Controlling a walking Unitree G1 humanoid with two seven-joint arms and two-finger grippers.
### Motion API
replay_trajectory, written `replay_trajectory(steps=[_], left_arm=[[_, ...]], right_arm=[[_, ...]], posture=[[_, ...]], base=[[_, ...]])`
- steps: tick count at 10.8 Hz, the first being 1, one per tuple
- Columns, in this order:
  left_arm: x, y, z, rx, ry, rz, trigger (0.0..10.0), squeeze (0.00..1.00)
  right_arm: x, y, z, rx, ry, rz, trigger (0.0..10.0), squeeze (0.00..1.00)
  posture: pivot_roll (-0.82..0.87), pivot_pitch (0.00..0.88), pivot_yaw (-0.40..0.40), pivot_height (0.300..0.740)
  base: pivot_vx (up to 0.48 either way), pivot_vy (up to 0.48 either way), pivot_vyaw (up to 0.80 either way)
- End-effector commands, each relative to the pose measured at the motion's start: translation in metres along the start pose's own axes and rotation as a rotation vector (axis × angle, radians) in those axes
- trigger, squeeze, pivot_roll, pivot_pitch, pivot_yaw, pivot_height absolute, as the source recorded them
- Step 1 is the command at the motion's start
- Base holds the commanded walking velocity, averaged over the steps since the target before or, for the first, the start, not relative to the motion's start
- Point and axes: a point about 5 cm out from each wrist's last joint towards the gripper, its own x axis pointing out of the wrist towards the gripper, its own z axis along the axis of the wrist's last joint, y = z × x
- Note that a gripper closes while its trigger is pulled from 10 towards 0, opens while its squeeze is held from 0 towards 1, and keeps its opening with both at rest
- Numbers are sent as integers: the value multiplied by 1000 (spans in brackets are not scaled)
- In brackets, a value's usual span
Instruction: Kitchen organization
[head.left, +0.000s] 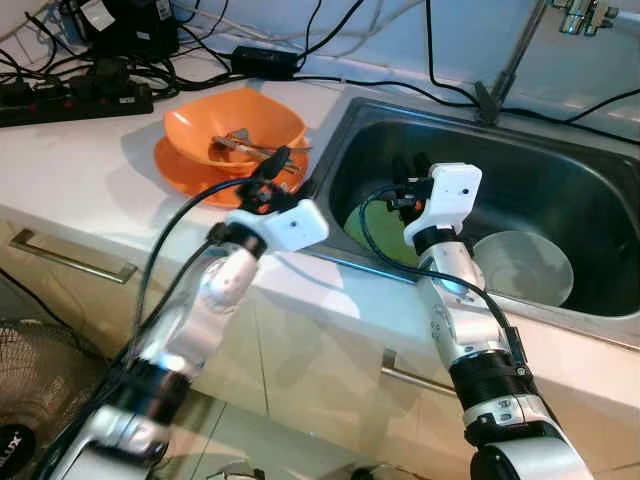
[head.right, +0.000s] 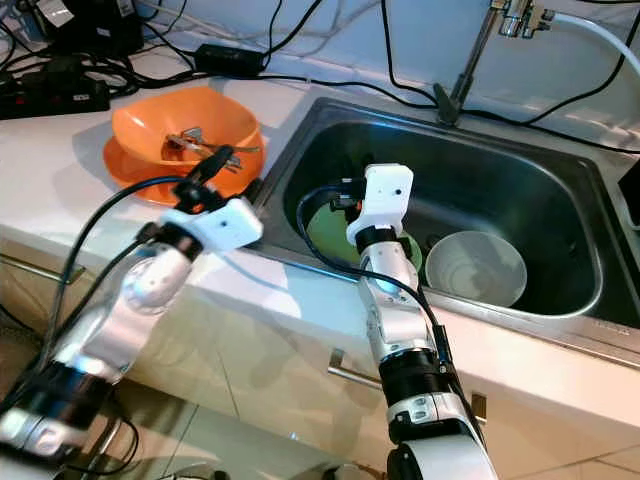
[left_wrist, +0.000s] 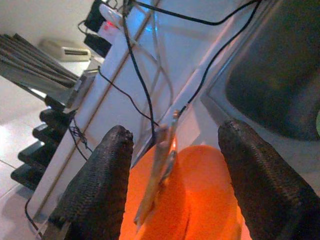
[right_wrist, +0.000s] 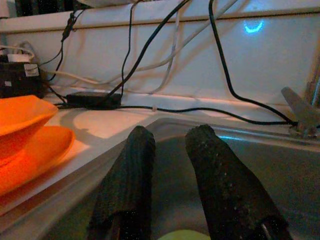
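An orange bowl (head.left: 235, 128) is stacked on an orange plate (head.left: 180, 170) on the white countertop (head.left: 90, 190), just left of the steel sink (head.left: 560, 200). Metal cutlery (head.left: 250, 150) lies loose inside the bowl, the pieces crossed over one another. In the sink basin a green plate (head.right: 325, 235) lies flat and a pale grey bowl (head.right: 475, 268) stands beside it, nearer the right wall.

The left gripper (head.left: 280, 165) is held at the near rim of the orange bowl, its fingers (left_wrist: 100, 185) spread wide apart with the cutlery seen between them and nothing clamped. The right gripper (head.left: 412, 172) is held over the sink above the green plate, its fingers (right_wrist: 125, 190) drawn near together with a narrow gap and nothing held.

The cutlery is judged to be stiff, thin, light and slippery, and likely to slide or pivot if pinched near an end; a hold across the middle of one handle is advised. The orange dishes appear to be light, smooth plastic and are best taken by the rim; being stacked, the bowl may shift on the plate when pushed. The sink dishes may be wet, so a firm pinch on the rim is judged necessary.
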Motion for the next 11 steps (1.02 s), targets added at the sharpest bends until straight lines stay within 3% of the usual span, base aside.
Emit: replay_trajectory(steps=[1, 3, 4, 11], left_arm=[[6, -3, 4, 9, -10, -5, 10000, 0], [10, -7, 4, 2, -11, -8, 10000, 0], [10, -7, 4, 5, -9, 1, 0, 0], [17, 11, 6, 47, -28, 109, 0, 0]], right_arm=[[2, -2, 3, 2, -13, -7, 10000, 0], [2, -3, 3, 0, -15, -11, 10000, 0], [2, -3, 3, 1, -15, -14, 10000, 0], [5, -5, 6, -3, -26, -18, 10000, 0]], posture=[[66, 83, -71, 740], [61, 82, -67, 740], [64, 83, -67, 740], [60, 66, -67, 740]], base=[[0, 0, 0], [0, 0, 0], [0, 0, 0], [0, 0, 0]])
